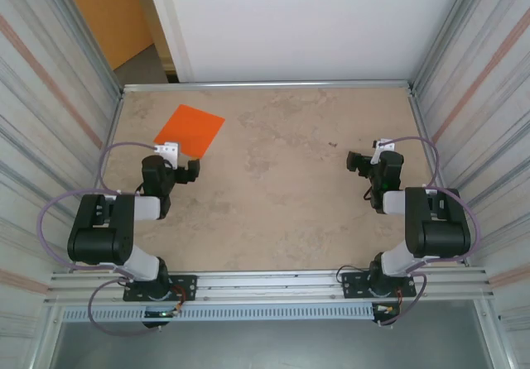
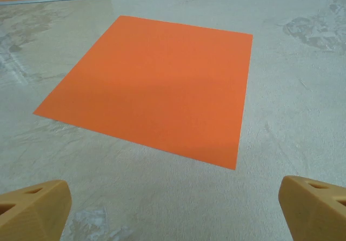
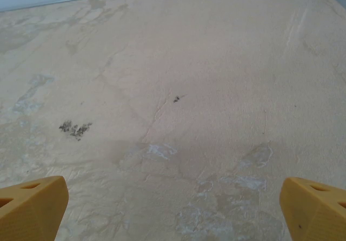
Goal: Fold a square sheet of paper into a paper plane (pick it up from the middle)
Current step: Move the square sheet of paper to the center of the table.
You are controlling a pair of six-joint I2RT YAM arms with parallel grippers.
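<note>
Two pairs, our left fingers point(image 2: 32, 208) and right fingers point(image 3: 313, 208), stand wide and empty. Just beyond the left ones, at ten o'clock on the counter point(image 1: 281, 212), the paper point(image 1: 190, 129) lies flat and uncreased; we judge every fold is yet to do.

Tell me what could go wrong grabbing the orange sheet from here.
1. The sheet lies flat on the table, so the open left pincer may slide or crumple it rather than pinch its middle.
2. It sits near the far left edge, so a push could drive it against the side wall.
</note>
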